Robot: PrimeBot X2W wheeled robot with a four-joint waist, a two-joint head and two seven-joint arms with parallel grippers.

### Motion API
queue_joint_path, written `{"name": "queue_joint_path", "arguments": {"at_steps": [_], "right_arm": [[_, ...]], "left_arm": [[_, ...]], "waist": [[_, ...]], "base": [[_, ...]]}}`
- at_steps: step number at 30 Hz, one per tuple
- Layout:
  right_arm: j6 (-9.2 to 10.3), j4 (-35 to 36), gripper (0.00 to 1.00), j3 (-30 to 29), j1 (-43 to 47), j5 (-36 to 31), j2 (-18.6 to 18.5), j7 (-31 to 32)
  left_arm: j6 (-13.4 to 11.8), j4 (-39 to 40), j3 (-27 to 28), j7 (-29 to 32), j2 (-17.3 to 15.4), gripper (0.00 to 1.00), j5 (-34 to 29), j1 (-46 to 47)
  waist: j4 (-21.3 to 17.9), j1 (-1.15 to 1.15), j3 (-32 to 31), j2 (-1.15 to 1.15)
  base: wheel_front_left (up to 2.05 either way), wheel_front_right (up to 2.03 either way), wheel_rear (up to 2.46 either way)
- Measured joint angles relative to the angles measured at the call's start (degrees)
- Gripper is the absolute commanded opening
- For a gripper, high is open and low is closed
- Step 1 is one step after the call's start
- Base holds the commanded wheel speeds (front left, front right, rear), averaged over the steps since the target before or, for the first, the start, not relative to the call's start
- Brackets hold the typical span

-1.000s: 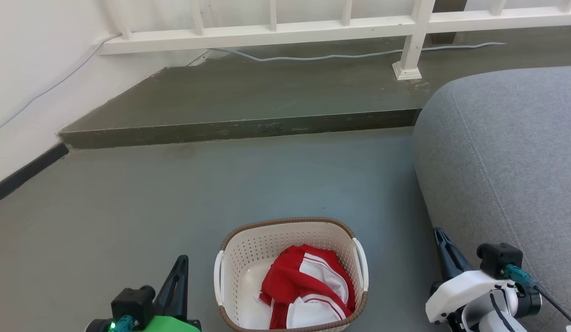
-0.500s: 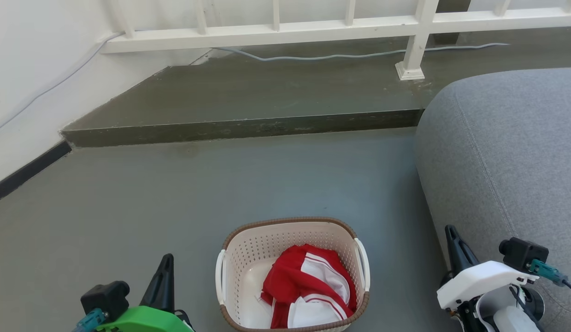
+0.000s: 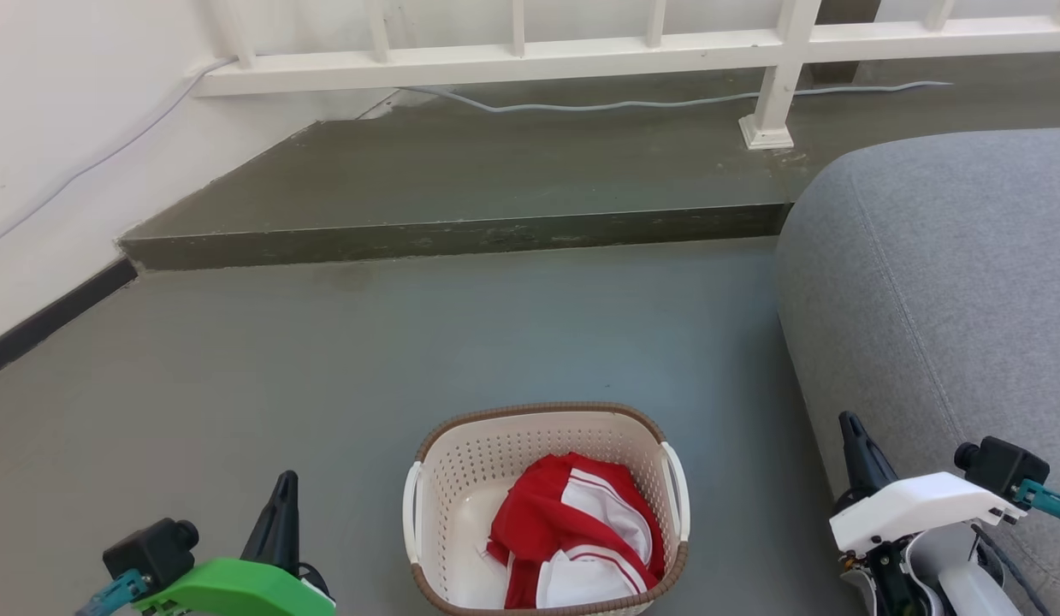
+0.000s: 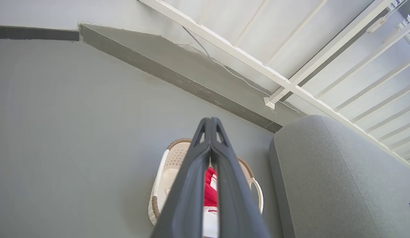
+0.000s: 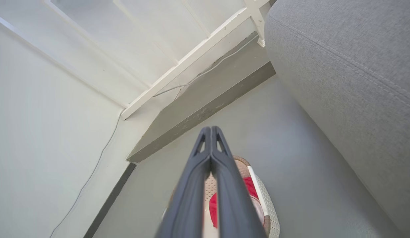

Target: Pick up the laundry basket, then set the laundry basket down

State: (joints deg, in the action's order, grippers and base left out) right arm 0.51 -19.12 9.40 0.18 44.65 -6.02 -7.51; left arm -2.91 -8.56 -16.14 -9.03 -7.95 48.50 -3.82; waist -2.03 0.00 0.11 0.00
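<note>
The laundry basket (image 3: 530, 445), cream with a brown rim and white side handles, stands on the grey floor at the bottom centre of the head view and holds a red and white garment (image 3: 572, 530). My left gripper (image 3: 283, 486) hangs shut to the basket's left, apart from it. To the basket's right, beside the sofa, my right gripper (image 3: 848, 426) is shut and holds nothing. Each wrist view looks down its own shut fingers: the left gripper (image 4: 209, 120) off to the basket's left, the right gripper (image 5: 209, 129) off to its right.
A grey sofa (image 3: 949, 282) fills the right side, close to my right arm. A raised dark step (image 3: 461, 239) crosses the floor beyond the basket, with a white railing (image 3: 581, 51) and a cable (image 3: 581, 105) behind. A white wall (image 3: 50, 154) runs along the left.
Both grippers have swung outward, the left one to the left and the right one to the right. The camera has shifted slightly. The basket stays on the floor.
</note>
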Motion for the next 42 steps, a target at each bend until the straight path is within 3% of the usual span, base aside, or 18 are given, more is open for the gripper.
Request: {"name": "queue_joint_path", "arguments": {"at_steps": [42], "right_arm": [[-4.57, 1.6, 0.0, -10.6, -2.2, 30.1, 2.3, 8.5]], "left_arm": [[5.8, -3.7, 9.9, 7.2, 1.5, 0.0, 30.1, 3.2]], "waist": [[1.3, 0.0, 0.0, 0.0]], "base": [[0.0, 0.0, 0.0]]}}
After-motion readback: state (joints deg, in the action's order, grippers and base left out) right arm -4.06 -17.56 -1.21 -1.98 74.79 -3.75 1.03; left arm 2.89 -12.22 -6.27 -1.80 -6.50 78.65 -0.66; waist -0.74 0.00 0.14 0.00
